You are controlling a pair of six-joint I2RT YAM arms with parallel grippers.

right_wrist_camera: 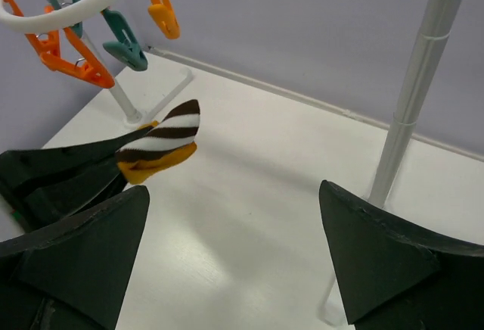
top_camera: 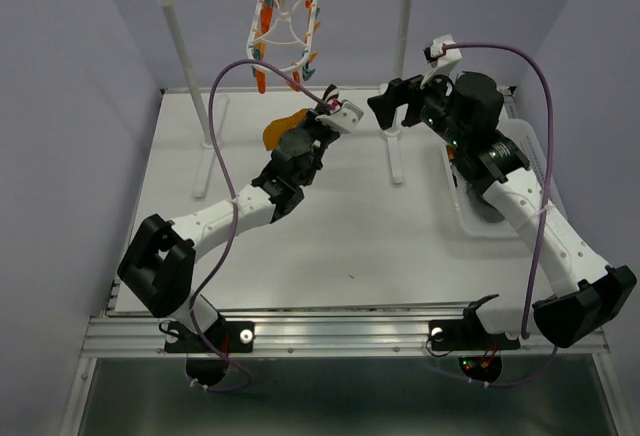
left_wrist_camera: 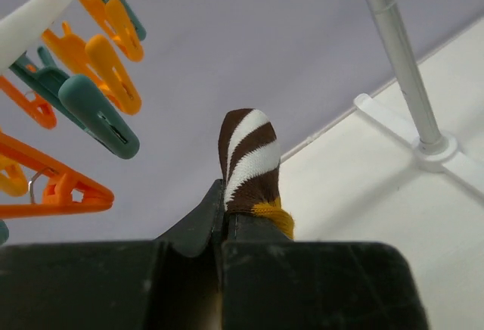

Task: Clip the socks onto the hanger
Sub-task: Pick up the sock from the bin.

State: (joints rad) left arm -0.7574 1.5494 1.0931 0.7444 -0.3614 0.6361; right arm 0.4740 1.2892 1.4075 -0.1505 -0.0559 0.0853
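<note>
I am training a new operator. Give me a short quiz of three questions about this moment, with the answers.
1. True or false: the right claw holds a sock.
2. What does the left claw grip? A) nothing B) the striped sock C) a grey sock
3. Fill in: the hanger carries orange and ____ clips.
Key: 1 false, it stands open and empty; 2 B; 3 teal.
</note>
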